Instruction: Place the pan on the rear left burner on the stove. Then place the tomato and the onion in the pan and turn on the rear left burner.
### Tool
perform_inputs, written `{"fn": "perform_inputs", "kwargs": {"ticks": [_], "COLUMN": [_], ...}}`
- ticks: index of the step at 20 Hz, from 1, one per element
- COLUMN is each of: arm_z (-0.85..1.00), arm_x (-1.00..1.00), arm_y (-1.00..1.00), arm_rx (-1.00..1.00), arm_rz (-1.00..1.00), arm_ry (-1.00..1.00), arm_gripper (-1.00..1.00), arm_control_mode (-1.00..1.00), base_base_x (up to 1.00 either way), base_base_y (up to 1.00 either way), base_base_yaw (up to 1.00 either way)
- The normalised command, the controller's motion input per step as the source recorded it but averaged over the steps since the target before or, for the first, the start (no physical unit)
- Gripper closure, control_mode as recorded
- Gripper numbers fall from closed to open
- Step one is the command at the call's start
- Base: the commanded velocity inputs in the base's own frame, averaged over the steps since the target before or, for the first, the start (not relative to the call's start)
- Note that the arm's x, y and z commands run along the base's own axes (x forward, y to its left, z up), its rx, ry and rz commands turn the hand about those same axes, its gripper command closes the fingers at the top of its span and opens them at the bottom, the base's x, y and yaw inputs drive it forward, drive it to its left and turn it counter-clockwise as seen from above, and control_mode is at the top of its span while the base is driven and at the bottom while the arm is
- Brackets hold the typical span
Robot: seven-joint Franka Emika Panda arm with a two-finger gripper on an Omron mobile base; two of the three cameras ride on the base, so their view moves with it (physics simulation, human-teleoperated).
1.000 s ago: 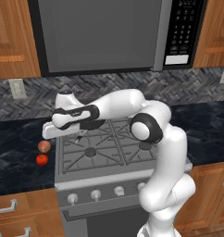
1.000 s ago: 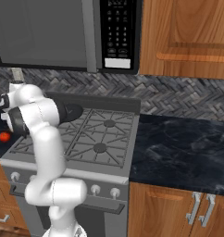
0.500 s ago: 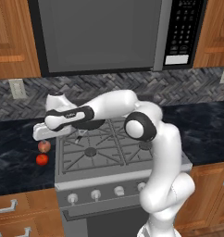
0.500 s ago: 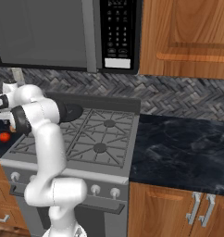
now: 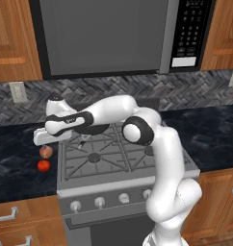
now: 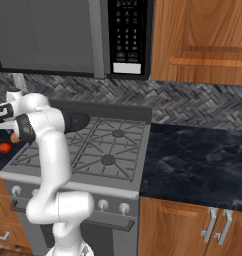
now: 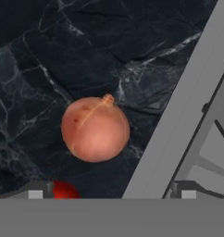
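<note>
On the rear left burner (image 5: 92, 130) your pan (image 5: 89, 129) sits empty, onion (image 7: 95, 128) and tomato (image 5: 43, 166) on the counter (image 5: 17, 158), gripper (image 5: 44, 139) above them, opening unreadable.

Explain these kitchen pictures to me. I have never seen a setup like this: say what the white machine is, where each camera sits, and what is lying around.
The white machine is a robot arm on a drivable base, in a computer-rendered kitchen. Two pictures come from cameras on the base, behind the arm to its left and right; both look forward and down at the stove. The third comes from a camera on the arm's hand, looking down along the gripper.

The arm reaches left across the stove, so its hand hangs over the dark counter beside it. On that counter lie a pale orange-pink onion and a bright red tomato, close together. In the hand view the onion sits almost directly below. A black pan rests at the stove's rear left. Nothing seems to be held; whether the fingers are open is hard to tell.
</note>
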Motion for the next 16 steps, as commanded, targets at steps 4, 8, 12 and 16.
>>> {"fn": "perform_inputs", "kwargs": {"ticks": [4, 8, 12, 16], "arm_z": [-0.18, -0.23, -0.24, -0.19], "arm_x": [0.09, 0.04, 0.00, 0.00], "arm_y": [0.09, 0.10, 0.11, 0.13], "arm_rx": [0.00, 0.00, 0.00, 0.01], "arm_rz": [0.00, 0.00, 0.00, 0.00], "arm_ry": [0.00, 0.00, 0.00, 0.00], "arm_gripper": [-1.00, -1.00, -1.00, -1.00], "arm_control_mode": [-1.00, -1.00, -1.00, -1.00], "base_base_x": [0.00, 0.00, 0.00, 0.00], "base_base_y": [0.00, 0.00, 0.00, 0.00], "base_base_yaw": [0.00, 0.00, 0.00, 0.00]}}
